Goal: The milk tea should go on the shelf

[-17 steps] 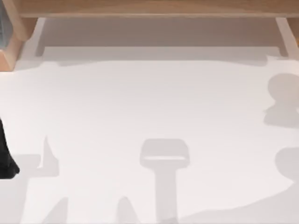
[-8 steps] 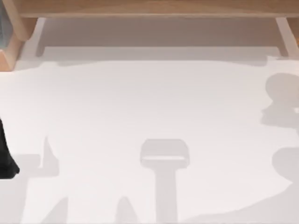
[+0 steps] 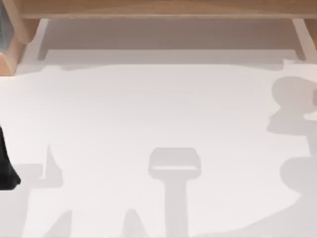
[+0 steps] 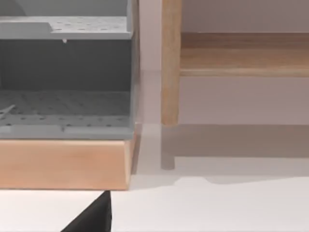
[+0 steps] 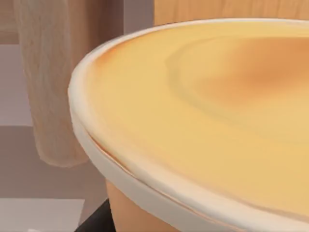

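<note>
— What's over on the left of the bench [image 3: 158, 114]?

— A dark bit of the left arm [image 3: 6, 168] sits at the left edge, low down. Whether its pincer is wide or narrow, I cannot tell. From that arm's wrist you see a grey perforated rack [image 4: 65, 72] on a tan wooden base [image 4: 63, 164], and just beside it an upright post of the shelf [image 4: 170, 63].

— And across the far side?

— The shelf [image 3: 158, 9] runs along the whole far edge, a long light board on side posts, with white bench under it.

— Where's the milk tea?

— At the right, close under the right arm's wrist camera: a peach-orange cup with a pale rim, the milk tea [image 5: 207, 121], very near the lens, a shelf post [image 5: 53, 82] behind it. From above, a sliver of something pale [image 3: 315, 97] shows at the right edge.

— Is the right pincer holding it?

— Cannot tell from here.
</note>
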